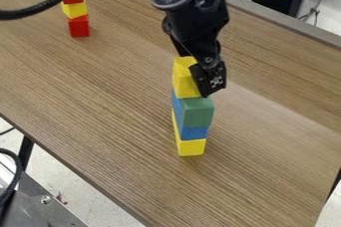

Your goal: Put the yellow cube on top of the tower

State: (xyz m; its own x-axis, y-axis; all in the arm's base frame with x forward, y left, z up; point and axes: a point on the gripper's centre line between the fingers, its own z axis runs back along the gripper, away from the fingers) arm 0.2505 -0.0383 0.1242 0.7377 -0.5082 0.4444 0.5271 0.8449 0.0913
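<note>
One gripper (pixel 200 78) is at one yellow cube (pixel 183 79); two towers (pixel 198 112) stand.

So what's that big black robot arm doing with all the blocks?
The robot's gripper is at the yellow cube, at the top of a tower. Under that cube come a green block, a blue block and a yellow block at the bottom. I can't tell if it has let go. Another stack, red, yellow and red, stands farther back.
</note>
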